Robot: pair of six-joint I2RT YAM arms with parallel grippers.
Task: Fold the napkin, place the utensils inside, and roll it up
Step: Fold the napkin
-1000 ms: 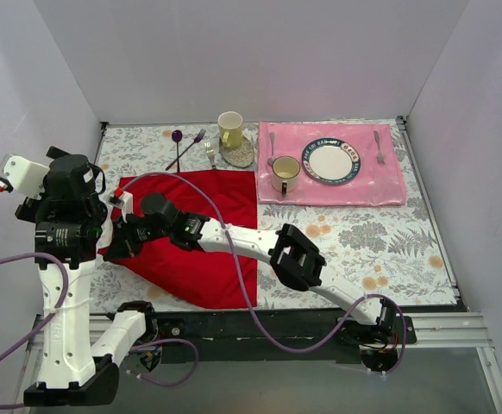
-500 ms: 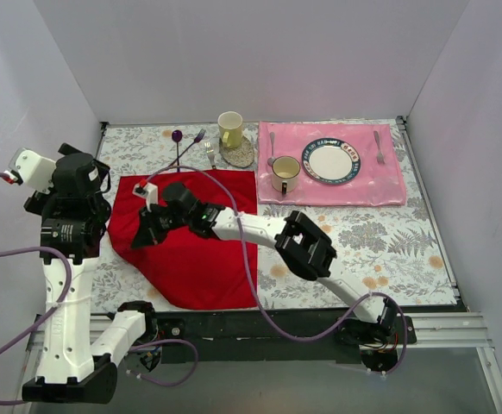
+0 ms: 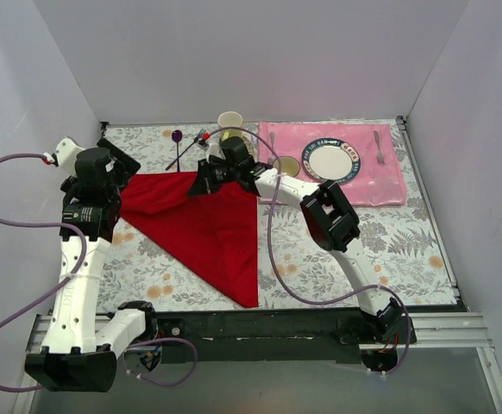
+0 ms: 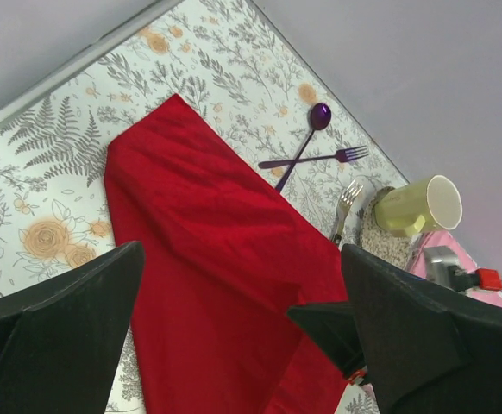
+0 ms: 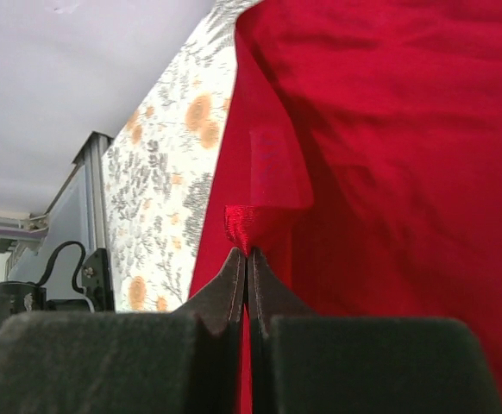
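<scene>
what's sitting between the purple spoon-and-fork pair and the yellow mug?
One fork with silver tines, lying between the purple pair and the mug, closer to the mug. It shows in the left wrist view.

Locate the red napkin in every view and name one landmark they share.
Top external: napkin, a red triangle left of centre, with the right gripper at its far edge.
Left wrist: napkin in the centre, running from upper left to the bottom edge.
Right wrist: napkin fills the right side, a fold pinched in the shut jaws.
Shared landmark: the floral table cover beside it.
</scene>
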